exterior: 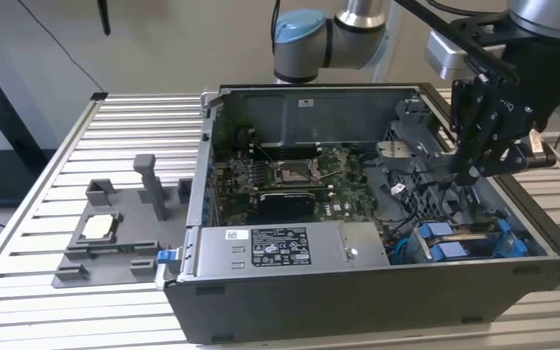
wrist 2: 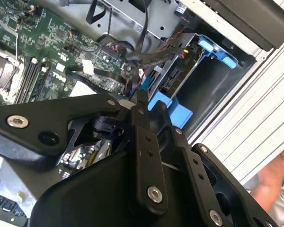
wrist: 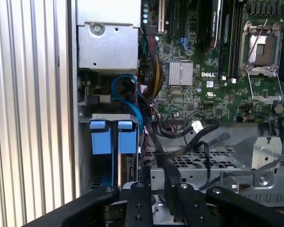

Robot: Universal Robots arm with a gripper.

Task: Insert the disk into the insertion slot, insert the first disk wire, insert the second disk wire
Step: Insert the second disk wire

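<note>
In the exterior view, the gripper (exterior: pixel 467 175) is reaching down into the open computer case (exterior: pixel 358 306). The disk (exterior: pixel 452 251) is lying low in the case corner towards the exterior view's right, near the gripper. In the second wrist view, the blue bracket of the disk is sitting inside the insertion slot (wrist 2: pixel 213 90), so I am judging the first step as done. Here the claw is pressing together on the end of a black disk wire (wrist 2: pixel 141 96), near the disk but apart from it (a person's hand (wrist 2: pixel 274 184) is showing outside the case). In the first wrist view, this wire is running out from the gripper, and the two blue tabs of the disk are standing at the slot's mouth. I cannot tell whether any wire is plugged in already, so I am counting both wire steps as not yet done.
</note>
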